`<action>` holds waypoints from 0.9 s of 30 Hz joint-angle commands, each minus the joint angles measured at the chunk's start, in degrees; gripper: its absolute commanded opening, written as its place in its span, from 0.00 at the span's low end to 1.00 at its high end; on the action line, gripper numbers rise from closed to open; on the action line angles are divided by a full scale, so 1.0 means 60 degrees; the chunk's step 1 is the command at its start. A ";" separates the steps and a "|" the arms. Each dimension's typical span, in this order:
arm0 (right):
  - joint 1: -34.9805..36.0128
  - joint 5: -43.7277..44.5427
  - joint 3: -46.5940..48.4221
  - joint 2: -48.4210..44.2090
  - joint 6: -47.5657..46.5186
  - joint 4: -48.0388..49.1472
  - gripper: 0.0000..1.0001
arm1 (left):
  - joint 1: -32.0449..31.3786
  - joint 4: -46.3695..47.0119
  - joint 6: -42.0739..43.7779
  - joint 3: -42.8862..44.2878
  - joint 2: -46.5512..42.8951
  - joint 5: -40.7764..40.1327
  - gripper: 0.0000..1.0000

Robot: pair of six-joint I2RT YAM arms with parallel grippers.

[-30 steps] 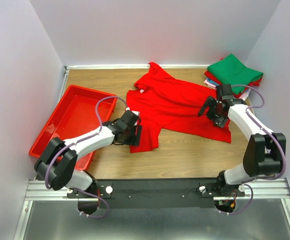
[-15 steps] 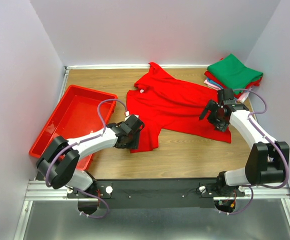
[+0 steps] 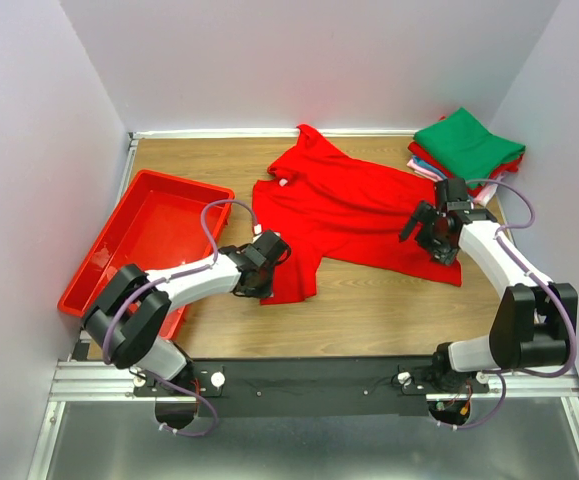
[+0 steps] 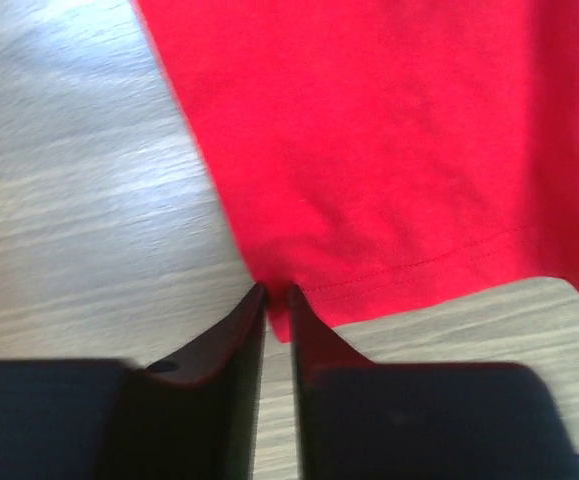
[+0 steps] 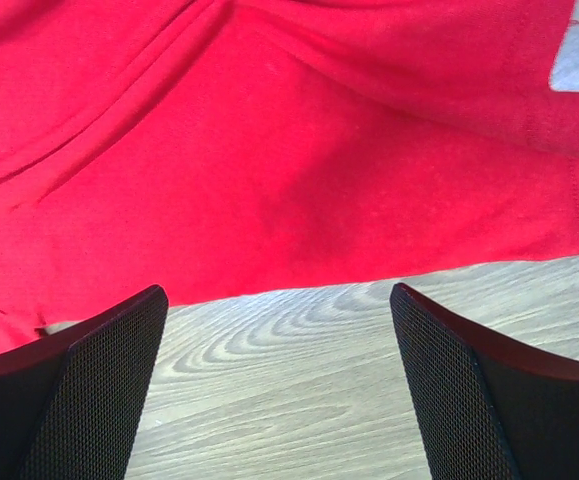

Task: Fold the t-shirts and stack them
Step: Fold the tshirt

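red t-shirt: lies spread open, with some wrinkles, on the middle of the wooden table (image 3: 369,312), from the centre over to the right side.
long axis: runs left to right across the table, slanting a little nearer at its right end.
pointing: the neck, marked by the white neck tag (image 3: 282,181), faces left toward the tray; the hem end faces right. One sleeve sticks out toward the back wall and a second flap hangs toward the near edge.
left gripper (image 4: 277,292): at the near left corner of that near flap. The jaws are drawn almost together, with only a thin slit between them, and the hemmed corner of the red cloth sits in the slit at the tips.
right gripper (image 5: 277,290): jaws spread wide with nothing between them. It is low over the shirt's right part, with the cloth edge just ahead of the fingertips and bare wood under them.
folded stack (image 3: 466,148): far right corner, green on top with red, pink and blue edges below, just beyond the shirt's right end.
red tray (image 3: 184,181): at the left side of the table, near the shirt's neck end but apart from it.
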 commanded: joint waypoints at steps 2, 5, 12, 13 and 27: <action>-0.0233 0.0426 -0.0221 -0.0260 0.0004 -0.0226 0.99 | -0.0040 0.0401 0.0113 -0.0255 0.0458 0.0419 0.08; -0.0467 0.0397 -0.0235 -0.0304 -0.0098 -0.0240 1.00 | -0.0040 0.0358 0.0114 -0.0240 0.0356 0.0390 0.00; -0.2048 0.0353 -0.0367 -0.0319 -0.0698 -0.0255 1.00 | 0.0238 -0.0185 -0.0106 0.0096 -0.0405 -0.0006 0.00; -0.2224 0.0251 -0.0382 -0.0276 -0.0815 -0.0240 1.00 | 0.0282 -0.0199 -0.0120 0.0169 -0.0580 0.0052 0.00; -0.3500 -0.0262 -0.0894 0.0515 -0.0655 -0.0226 0.79 | 0.0955 -0.0507 -0.0077 0.0726 -0.0744 0.0844 0.00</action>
